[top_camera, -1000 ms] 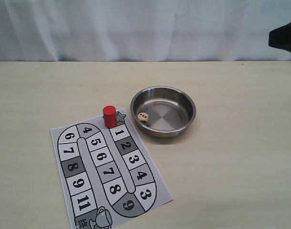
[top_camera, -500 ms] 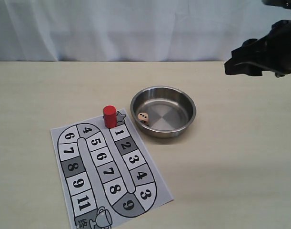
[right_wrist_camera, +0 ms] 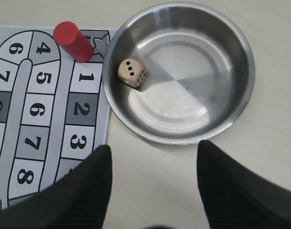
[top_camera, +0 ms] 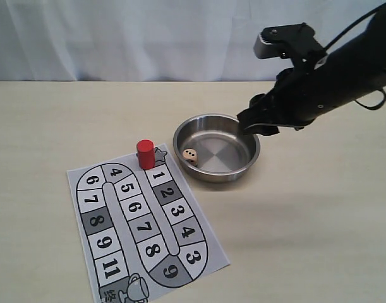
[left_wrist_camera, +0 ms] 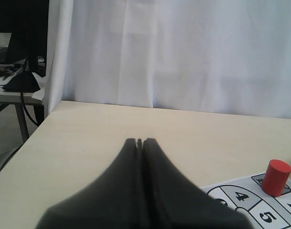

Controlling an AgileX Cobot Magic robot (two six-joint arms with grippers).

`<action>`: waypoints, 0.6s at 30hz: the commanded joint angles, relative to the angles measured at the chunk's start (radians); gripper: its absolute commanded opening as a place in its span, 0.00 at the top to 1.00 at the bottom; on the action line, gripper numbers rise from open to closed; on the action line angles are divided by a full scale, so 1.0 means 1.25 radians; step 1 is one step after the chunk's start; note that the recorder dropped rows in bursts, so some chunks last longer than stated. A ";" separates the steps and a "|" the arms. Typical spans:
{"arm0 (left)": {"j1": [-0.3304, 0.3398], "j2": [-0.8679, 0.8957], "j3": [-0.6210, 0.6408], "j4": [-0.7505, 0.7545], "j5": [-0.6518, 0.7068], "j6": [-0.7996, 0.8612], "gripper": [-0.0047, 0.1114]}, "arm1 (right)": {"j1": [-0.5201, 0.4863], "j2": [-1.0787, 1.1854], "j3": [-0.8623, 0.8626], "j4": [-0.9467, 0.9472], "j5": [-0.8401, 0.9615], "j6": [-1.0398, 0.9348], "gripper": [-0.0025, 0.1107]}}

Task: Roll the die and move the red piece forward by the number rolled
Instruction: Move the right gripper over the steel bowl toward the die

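The pale die (top_camera: 190,156) lies inside the steel bowl (top_camera: 249,165), near its left wall; in the right wrist view the die (right_wrist_camera: 132,73) shows three pips on top. The red piece (top_camera: 145,154) stands upright on the star square at the top of the paper board (top_camera: 180,243), beside square 1. My right gripper (top_camera: 254,124) hovers open over the bowl's far right rim, nothing between its fingers (right_wrist_camera: 155,148). My left gripper (left_wrist_camera: 139,141) is shut and empty, high over bare table, with the red piece (left_wrist_camera: 276,177) off to its side. The left arm is outside the exterior view.
The numbered board (right_wrist_camera: 35,109) lies left of the bowl (right_wrist_camera: 183,138), almost touching it. A white curtain (top_camera: 148,38) backs the table. In the left wrist view the table's edge (left_wrist_camera: 35,133) drops off, with a desk and cables (left_wrist_camera: 16,76) beyond it.
The right arm has swung in from the upper right corner, down and leftward, until its gripper hangs over the bowl's far rim. Die, red piece and bowl have not moved.
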 commanded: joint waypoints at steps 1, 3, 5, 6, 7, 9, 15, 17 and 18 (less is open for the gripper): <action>-0.005 -0.001 -0.005 -0.002 -0.005 -0.002 0.96 | 0.036 0.088 -0.094 -0.011 0.005 0.027 0.52; -0.005 -0.001 -0.005 -0.002 -0.005 -0.002 0.96 | 0.038 0.129 -0.133 -0.010 0.021 0.031 0.52; -0.005 -0.001 -0.005 -0.002 -0.005 -0.002 0.96 | 0.038 0.174 -0.190 -0.010 0.049 0.047 0.52; -0.005 -0.001 -0.005 -0.002 -0.005 -0.002 0.96 | 0.038 0.192 -0.210 -0.011 0.062 0.041 0.52; -0.005 -0.001 -0.005 -0.002 -0.005 -0.002 0.96 | 0.038 0.219 -0.238 -0.015 0.077 -0.002 0.52; -0.005 -0.001 -0.005 -0.002 -0.005 -0.002 0.96 | 0.038 0.248 -0.266 -0.028 0.084 -0.096 0.52; -0.005 -0.001 -0.005 -0.001 -0.003 -0.002 0.96 | 0.038 0.340 -0.344 -0.054 0.111 -0.178 0.52; -0.005 -0.001 -0.005 -0.001 -0.003 -0.002 0.96 | 0.036 0.368 -0.379 -0.056 0.143 -0.137 0.52; -0.005 -0.001 -0.005 -0.001 -0.003 -0.002 0.96 | 0.034 0.382 -0.397 -0.056 0.153 -0.099 0.52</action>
